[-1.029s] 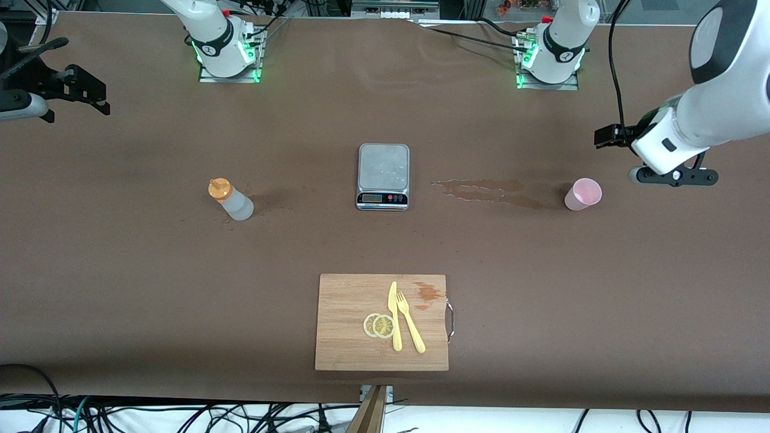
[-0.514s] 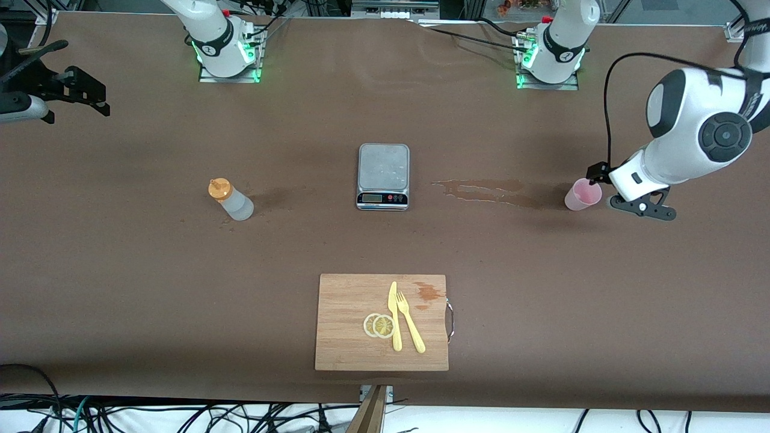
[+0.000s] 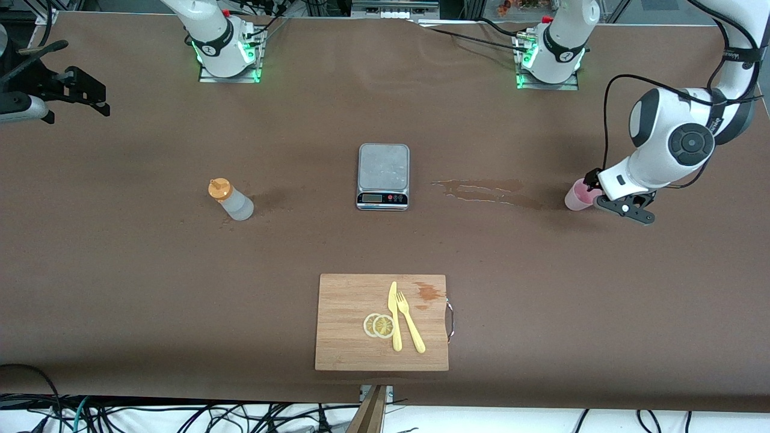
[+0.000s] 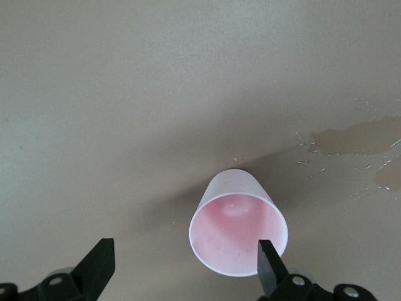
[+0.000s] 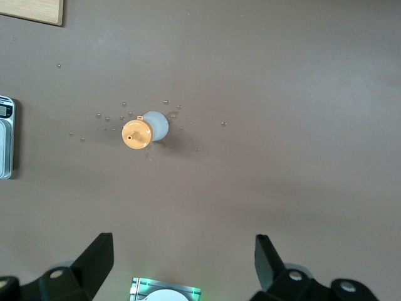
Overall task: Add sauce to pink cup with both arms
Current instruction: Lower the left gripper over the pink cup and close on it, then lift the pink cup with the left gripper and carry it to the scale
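The pink cup (image 3: 581, 195) (empty, pale pink inside) stands upright on the brown desk (image 3: 120, 270) at the left arm's end. The left hand (image 4: 183, 266) is low by it, fingers (image 4: 268, 266) spread wide, one above the rim. The sauce bottle (image 3: 230, 199) stands well apart, under the right hand (image 5: 182, 266), also spread wide.

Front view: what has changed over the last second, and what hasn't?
The left gripper came down from above the table to the small light pink plastic cup, fingers open, one fingertip above its rim, not yet gripping. The cup, the translucent squeeze bottle with the orange cap and the waiting right gripper stayed put.
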### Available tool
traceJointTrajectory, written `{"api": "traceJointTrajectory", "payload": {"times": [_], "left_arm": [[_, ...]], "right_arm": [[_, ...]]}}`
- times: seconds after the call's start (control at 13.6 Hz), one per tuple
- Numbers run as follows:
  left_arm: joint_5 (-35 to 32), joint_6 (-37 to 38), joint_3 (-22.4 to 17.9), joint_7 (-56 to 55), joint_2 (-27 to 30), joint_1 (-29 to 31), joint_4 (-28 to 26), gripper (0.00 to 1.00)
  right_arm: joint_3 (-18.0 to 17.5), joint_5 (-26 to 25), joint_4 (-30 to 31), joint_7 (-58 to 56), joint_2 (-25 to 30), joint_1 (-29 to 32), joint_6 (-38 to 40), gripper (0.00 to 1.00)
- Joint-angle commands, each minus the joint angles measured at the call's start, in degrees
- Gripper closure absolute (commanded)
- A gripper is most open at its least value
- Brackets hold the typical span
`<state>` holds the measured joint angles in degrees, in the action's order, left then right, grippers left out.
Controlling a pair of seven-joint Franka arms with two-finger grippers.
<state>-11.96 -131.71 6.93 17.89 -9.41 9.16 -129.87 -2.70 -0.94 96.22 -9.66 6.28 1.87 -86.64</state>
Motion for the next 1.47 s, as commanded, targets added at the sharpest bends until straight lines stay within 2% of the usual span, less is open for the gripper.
{"api": "traceJointTrajectory", "payload": {"times": [0.0, 0.29, 0.37, 0.44, 0.51, 0.59, 0.66, 1.03, 1.25, 1.4], "left_arm": [[-1.75, -3.02, 0.10, 1.09, -1.84, 0.59, -0.82, 0.00], [-1.84, -3.03, 0.10, 1.09, -4.12, 1.73, -1.17, 0.01], [-1.84, -3.11, 0.10, 1.09, -4.47, 1.91, -1.17, 0.11], [-1.84, -3.11, 0.19, 1.09, -4.65, 1.92, -1.17, 0.28], [-1.84, -3.11, 0.19, 1.18, -4.74, 1.74, -1.17, 0.63], [-1.84, -3.11, 0.19, 1.09, -5.00, 1.57, -1.09, 0.91], [-1.84, -3.03, 0.19, 1.09, -5.61, 1.39, -1.00, 1.00], [-1.92, -2.50, 0.37, 1.36, -6.41, 1.04, -0.21, 1.00], [-1.75, -2.23, 0.54, 6.44, -6.32, -0.89, 0.58, 1.00], [-0.70, 0.38, 2.37, 6.46, -5.71, -1.16, 2.07, 1.00]], "right_arm": [[-0.29, -0.64, -1.48, 0.34, -0.66, 0.41, 0.51, 0.00], [-0.29, -0.73, -1.48, 0.25, -0.75, 0.41, 0.51, 0.00], [-0.29, -0.64, -1.48, 0.25, -0.75, 0.50, 0.51, 0.00], [-0.29, -0.64, -1.48, 0.25, -0.66, 0.41, 0.51, 0.00], [-0.37, -0.64, -1.48, 0.34, -0.66, 0.41, 0.51, 0.00], [-0.37, -0.64, -1.48, 0.34, -0.75, 0.41, 0.42, 0.00], [-0.29, -0.73, -1.48, 0.34, -0.75, 0.41, 0.42, 0.00], [-0.37, -0.82, -1.48, 0.34, -0.75, 0.41, 0.42, 0.00], [-0.37, -0.99, -1.56, 0.25, -0.66, 0.32, 0.42, 0.00], [-0.37, -0.91, -1.56, 0.34, -0.66, 0.32, 0.42, 0.00]]}}
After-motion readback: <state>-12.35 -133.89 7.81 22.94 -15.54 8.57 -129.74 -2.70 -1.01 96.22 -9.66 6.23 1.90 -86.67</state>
